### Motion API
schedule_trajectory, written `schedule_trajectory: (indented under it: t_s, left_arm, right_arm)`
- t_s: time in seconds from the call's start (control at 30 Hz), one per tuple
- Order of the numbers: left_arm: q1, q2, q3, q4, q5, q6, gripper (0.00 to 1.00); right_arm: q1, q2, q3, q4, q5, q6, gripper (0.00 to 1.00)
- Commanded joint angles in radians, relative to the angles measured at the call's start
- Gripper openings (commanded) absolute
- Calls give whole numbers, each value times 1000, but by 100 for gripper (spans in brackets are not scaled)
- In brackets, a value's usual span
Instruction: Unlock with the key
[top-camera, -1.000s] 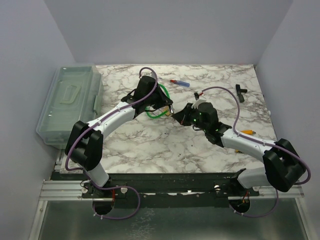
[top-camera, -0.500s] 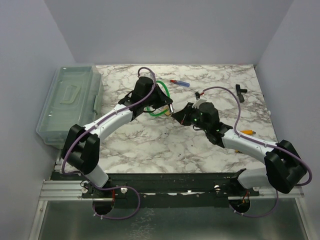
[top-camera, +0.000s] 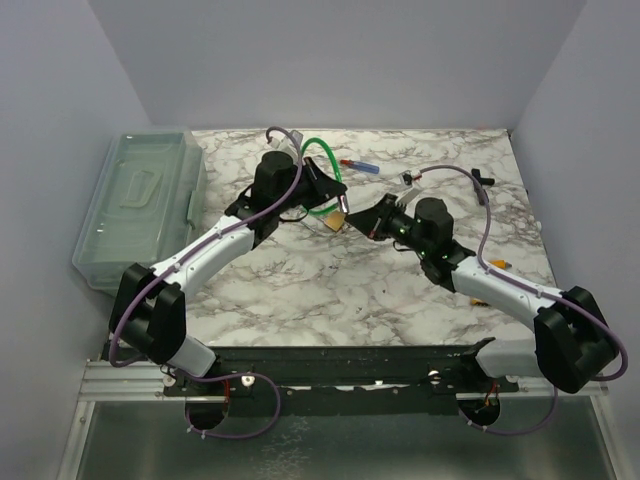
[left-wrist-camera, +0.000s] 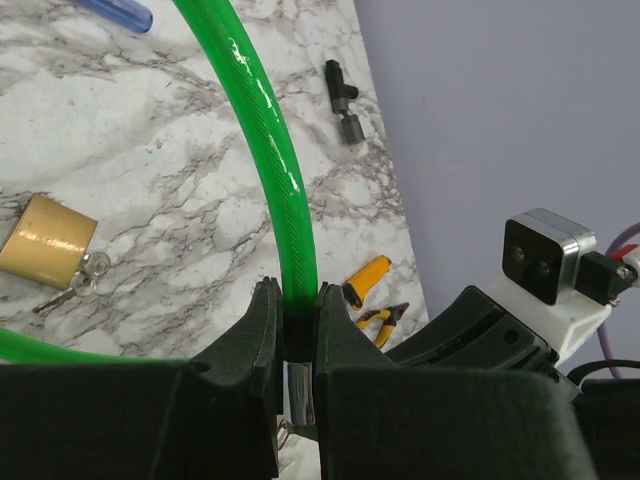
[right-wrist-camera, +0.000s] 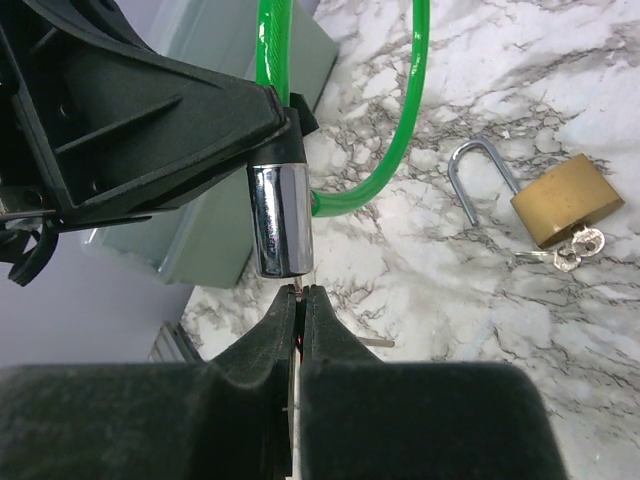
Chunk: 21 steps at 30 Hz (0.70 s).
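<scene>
My left gripper (left-wrist-camera: 297, 310) is shut on the green cable (left-wrist-camera: 270, 140) just above its chrome lock cylinder (right-wrist-camera: 281, 220), holding it off the table. Directly below that cylinder, my right gripper (right-wrist-camera: 300, 295) is shut on the key (right-wrist-camera: 299, 287). Only the key's thin pale tip shows, right at the cylinder's end face; I cannot tell whether it enters. In the top view the left gripper (top-camera: 337, 203) and right gripper (top-camera: 360, 222) meet mid-table under the arching cable (top-camera: 322, 150).
A brass padlock (right-wrist-camera: 565, 205) lies on the marble with its shackle open and small keys hanging from it. A blue-handled screwdriver (top-camera: 358, 165) and a black fitting (top-camera: 484, 180) lie at the back. Yellow pliers (left-wrist-camera: 375, 320) lie right, and a plastic box (top-camera: 140, 205) stands left.
The left arm has raised the cable end, so the green loop now arches up toward the back. The right gripper has shifted back and right, staying under the cylinder.
</scene>
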Motion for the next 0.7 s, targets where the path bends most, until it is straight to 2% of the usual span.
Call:
schedule_trajectory:
  t_s: [0.0,0.23,0.67]
  left_arm:
    - [-46,-51,-37,15,253,-12,0]
    - [-46,-76,-63,75,282,-22,0]
    - [-52,-104,-92,172,350,-32,0]
  right_arm:
    - [-55,-26,40,233,6,53,0]
    - [-118,-19,14,372,-129,158,0]
    - [-153,-13,25,510,-255,241,0]
